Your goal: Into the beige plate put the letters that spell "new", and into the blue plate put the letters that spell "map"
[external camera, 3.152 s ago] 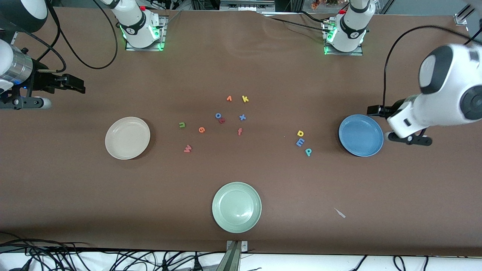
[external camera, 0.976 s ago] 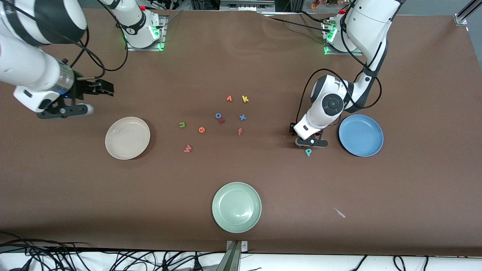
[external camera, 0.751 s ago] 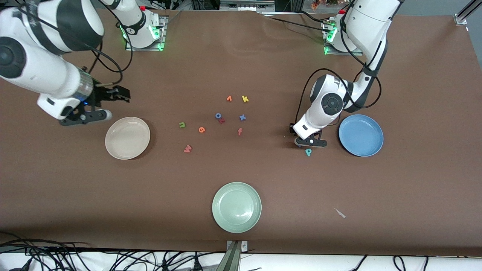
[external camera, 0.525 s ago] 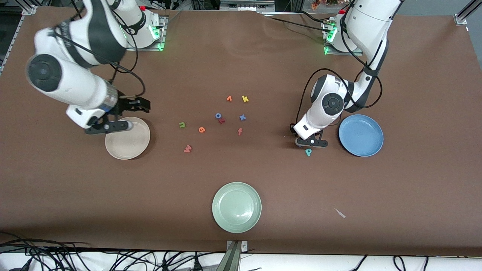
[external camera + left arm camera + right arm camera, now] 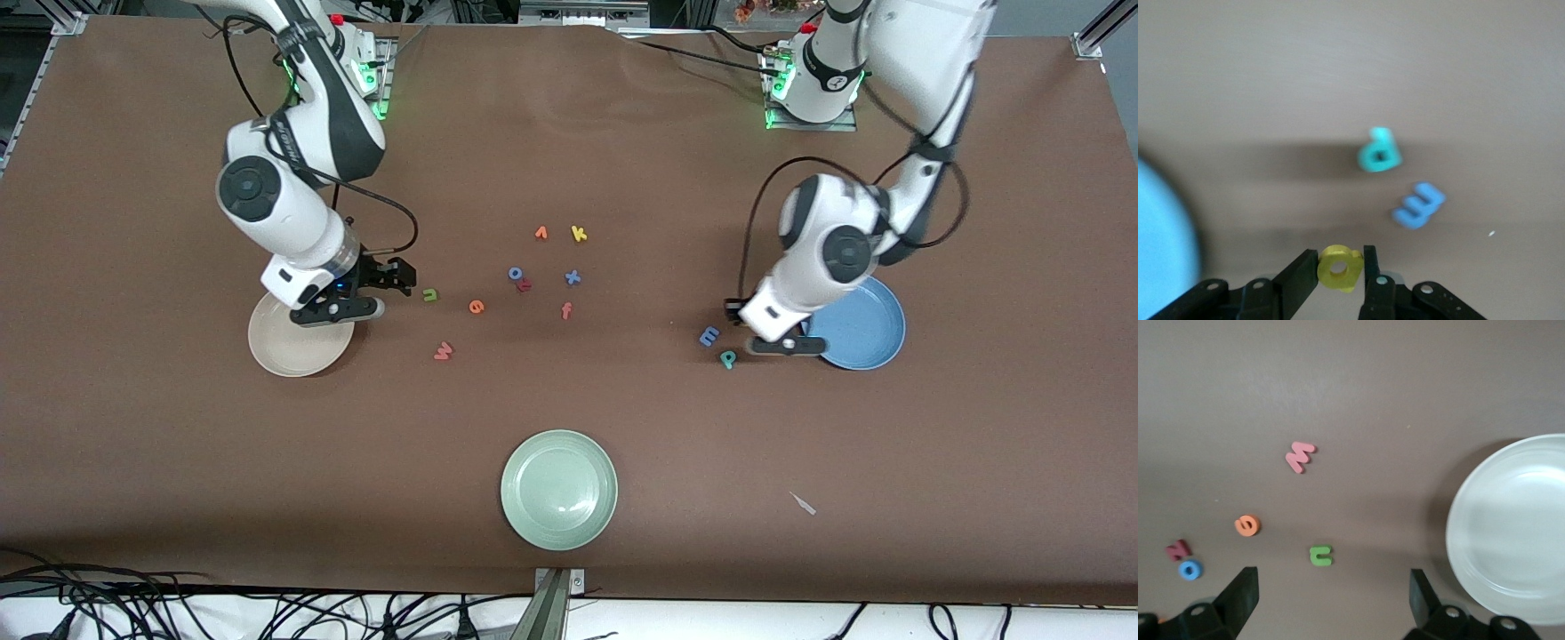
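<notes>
Left tool (image 5: pixel 1340 268) clamped on yellow a (image 5: pixel 1340 268), mid-right of front frame by blue plate (image 5: pixel 867 333); thin edge pinch could slip. Right tool (image 5: pixel 1331 590) apart above green n (image 5: pixel 1320 555).

Bare table (image 5: pixel 622 391) between pale green plate (image 5: pixel 558 489) and letters (image 5: pixel 524 283).

We take this for a robotics lab: two white arms (image 5: pixel 341 107) bolted on metal base plates lit green, a brown-covered table (image 5: pixel 569 418), loose cables (image 5: pixel 178 604) along its edge, and aluminium framing (image 5: pixel 1098 31) at the corner.
</notes>
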Robot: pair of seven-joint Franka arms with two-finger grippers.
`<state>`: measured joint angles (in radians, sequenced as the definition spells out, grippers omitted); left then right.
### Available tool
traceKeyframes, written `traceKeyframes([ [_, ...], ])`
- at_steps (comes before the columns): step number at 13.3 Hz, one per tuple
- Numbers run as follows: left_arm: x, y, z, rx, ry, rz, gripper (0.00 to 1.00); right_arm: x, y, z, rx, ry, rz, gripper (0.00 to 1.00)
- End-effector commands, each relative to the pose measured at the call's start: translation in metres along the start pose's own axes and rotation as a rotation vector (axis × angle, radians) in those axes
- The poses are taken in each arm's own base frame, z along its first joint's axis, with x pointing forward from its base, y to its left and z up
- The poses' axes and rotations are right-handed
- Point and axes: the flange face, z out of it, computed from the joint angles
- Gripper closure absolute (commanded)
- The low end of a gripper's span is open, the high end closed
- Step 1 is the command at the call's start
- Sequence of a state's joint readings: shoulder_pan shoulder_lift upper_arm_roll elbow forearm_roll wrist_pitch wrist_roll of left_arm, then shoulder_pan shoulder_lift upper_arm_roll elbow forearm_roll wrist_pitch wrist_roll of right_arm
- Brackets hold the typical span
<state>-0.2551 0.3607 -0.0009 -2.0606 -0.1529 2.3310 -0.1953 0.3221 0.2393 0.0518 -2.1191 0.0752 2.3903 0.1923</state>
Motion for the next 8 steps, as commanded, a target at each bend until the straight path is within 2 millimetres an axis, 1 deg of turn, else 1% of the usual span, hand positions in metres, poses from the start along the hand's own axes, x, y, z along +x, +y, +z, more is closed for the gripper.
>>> traceKeyframes([
  [1,-0.016,-0.065,-0.035,0.004,-0.013,0.039,0.79,-0.019,-0.009,0.033,0.011,0.039,0.005,0.00],
  [2,-0.019,-0.089,-0.035,0.001,-0.018,0.043,0.79,-0.026,-0.015,0.048,0.016,0.066,-0.005,0.00],
  [3,-0.023,-0.105,-0.033,0.003,-0.023,0.049,0.79,-0.032,-0.015,0.062,0.017,0.080,0.019,0.00],
  [4,-0.023,-0.116,-0.032,0.025,-0.025,0.072,0.78,-0.036,-0.020,0.070,0.019,0.084,0.038,0.00],
  [5,-0.022,-0.122,-0.031,0.053,-0.028,0.089,0.75,-0.038,-0.025,0.077,0.021,0.087,0.049,0.00],
  [6,-0.022,-0.129,-0.029,0.073,-0.032,0.096,0.67,-0.041,-0.028,0.087,0.020,0.079,0.058,0.00],
  [7,-0.023,-0.132,-0.021,0.079,-0.040,0.098,0.53,-0.043,-0.029,0.098,0.016,0.068,0.056,0.00],
  [8,-0.025,-0.133,-0.018,0.079,-0.023,0.098,0.39,-0.045,-0.027,0.109,0.014,0.062,0.059,0.00],
])
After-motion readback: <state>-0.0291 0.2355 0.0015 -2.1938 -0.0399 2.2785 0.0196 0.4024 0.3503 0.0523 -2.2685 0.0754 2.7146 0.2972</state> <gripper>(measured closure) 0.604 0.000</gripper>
